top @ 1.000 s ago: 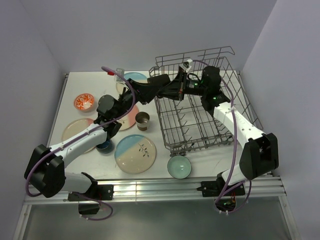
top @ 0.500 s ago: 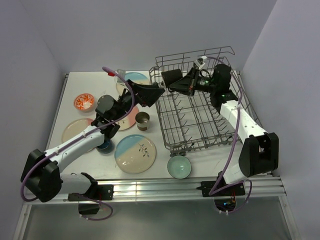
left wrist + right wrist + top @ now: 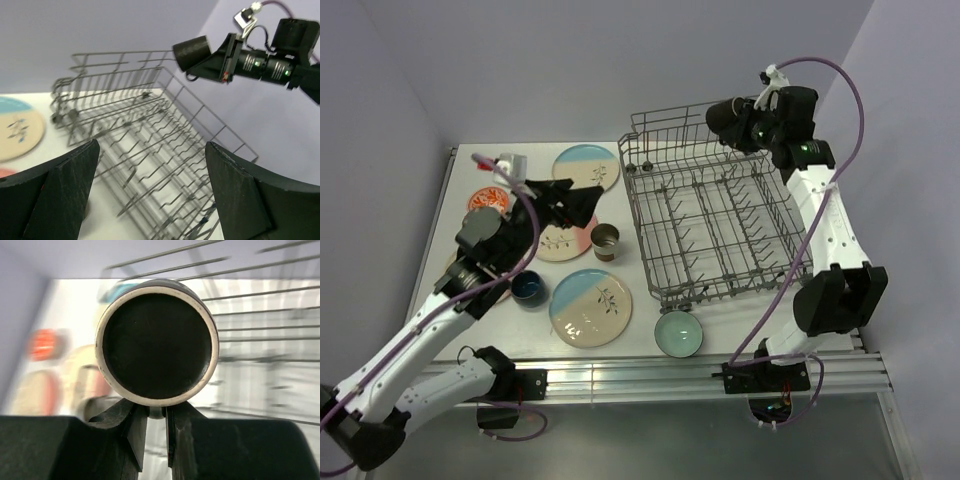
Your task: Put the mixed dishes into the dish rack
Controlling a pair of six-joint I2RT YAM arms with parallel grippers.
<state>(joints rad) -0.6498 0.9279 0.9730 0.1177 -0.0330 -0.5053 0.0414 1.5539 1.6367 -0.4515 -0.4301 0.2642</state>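
Observation:
My right gripper (image 3: pixel 745 124) is shut on a dark mug (image 3: pixel 723 116) and holds it on its side in the air above the far right part of the grey wire dish rack (image 3: pixel 636 215). In the right wrist view the mug's dark base with its cream ring (image 3: pixel 156 342) fills the middle, and the fingers (image 3: pixel 156 412) pinch a small part under it. My left gripper (image 3: pixel 578 200) is open and empty over the pink plate (image 3: pixel 558 240). Its fingers (image 3: pixel 151 150) frame the rack (image 3: pixel 150 130) in the left wrist view. The rack holds no dishes.
On the table left of the rack lie a blue plate (image 3: pixel 587 165) at the back, a brown mug (image 3: pixel 606 240), a dark-blue mug (image 3: pixel 528 287), a blue plate (image 3: pixel 590 306) in front and an orange-red bowl (image 3: pixel 485 200). A teal bowl (image 3: pixel 678 333) sits before the rack.
The right gripper has carried the dark mug back and to the right, from the rack's left side to its far right. The left arm has drawn back left, away from the rack.

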